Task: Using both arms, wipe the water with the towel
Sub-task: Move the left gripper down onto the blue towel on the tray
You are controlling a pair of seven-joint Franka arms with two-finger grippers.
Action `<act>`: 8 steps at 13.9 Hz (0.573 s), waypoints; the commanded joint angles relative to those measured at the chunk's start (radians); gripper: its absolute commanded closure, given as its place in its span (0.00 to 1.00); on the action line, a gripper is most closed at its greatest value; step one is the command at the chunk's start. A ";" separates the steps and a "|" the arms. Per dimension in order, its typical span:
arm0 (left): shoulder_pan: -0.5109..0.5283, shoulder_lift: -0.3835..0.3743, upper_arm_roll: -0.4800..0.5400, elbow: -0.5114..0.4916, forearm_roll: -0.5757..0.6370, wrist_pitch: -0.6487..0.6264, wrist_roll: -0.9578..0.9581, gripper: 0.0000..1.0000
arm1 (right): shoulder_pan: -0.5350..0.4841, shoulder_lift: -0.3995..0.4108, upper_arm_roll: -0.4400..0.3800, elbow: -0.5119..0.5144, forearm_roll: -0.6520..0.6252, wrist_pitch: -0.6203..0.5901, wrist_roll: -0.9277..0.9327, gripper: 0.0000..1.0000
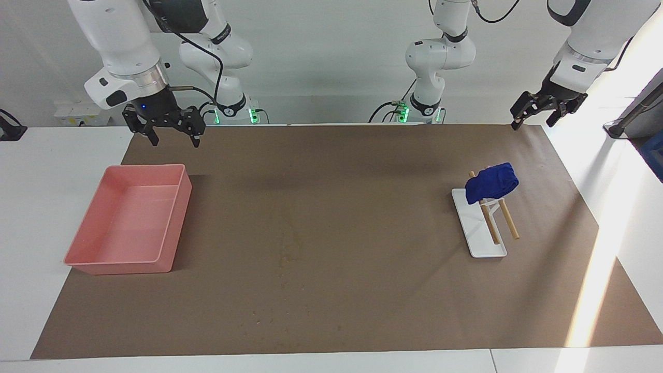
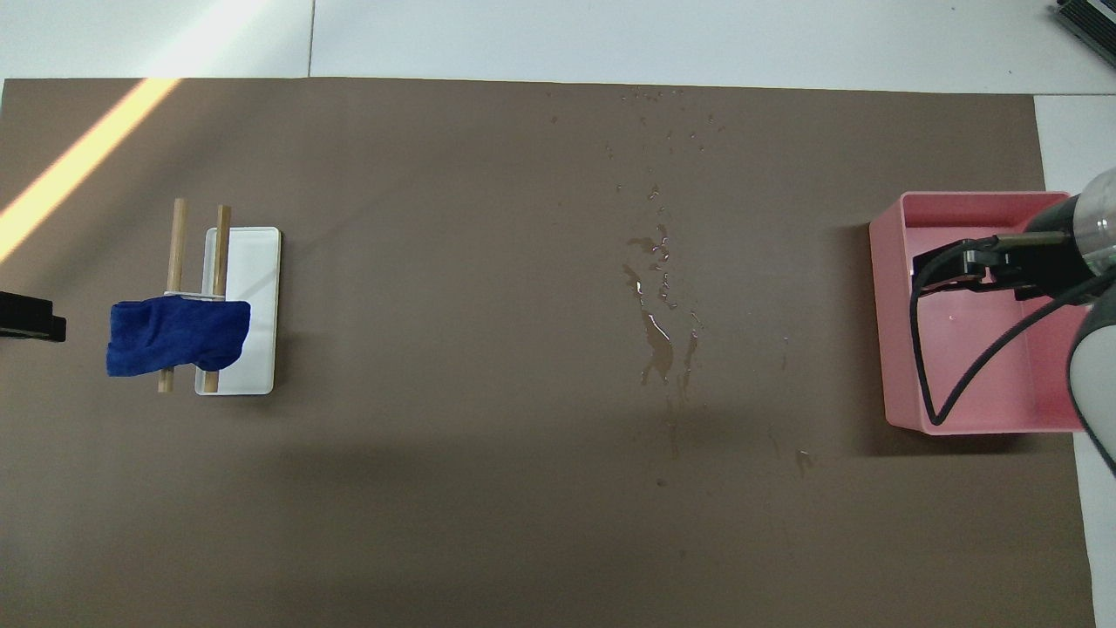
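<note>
The towel (image 1: 491, 182) (image 2: 177, 336), a small deep-blue cloth, hangs draped over a wooden rack on a white base (image 1: 479, 233) (image 2: 248, 262) toward the left arm's end of the mat. The water (image 1: 290, 248) (image 2: 658, 336) is a thin streak with scattered droplets near the mat's middle. My left gripper (image 1: 533, 123) (image 2: 30, 317) hangs open and empty over the mat's edge at its own end, apart from the towel. My right gripper (image 1: 174, 139) (image 2: 955, 266) is raised over the pink tray, open, holding nothing.
A pink tray (image 1: 171, 228) (image 2: 881, 349) with nothing in it stands on the brown mat (image 1: 362, 171) at the right arm's end. White tabletop surrounds the mat. A band of sunlight crosses the left arm's end.
</note>
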 commanded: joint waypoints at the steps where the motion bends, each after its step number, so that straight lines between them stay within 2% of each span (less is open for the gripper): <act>1: -0.014 -0.001 0.009 0.002 0.007 -0.004 0.011 0.00 | -0.014 0.003 0.006 0.004 0.010 -0.013 -0.019 0.00; 4: -0.014 -0.002 0.011 0.000 0.007 -0.001 0.011 0.00 | -0.014 0.003 0.006 0.004 0.010 -0.013 -0.021 0.00; 8: -0.010 -0.018 0.014 -0.050 0.007 0.075 -0.006 0.00 | -0.014 0.003 0.006 0.004 0.010 -0.013 -0.019 0.00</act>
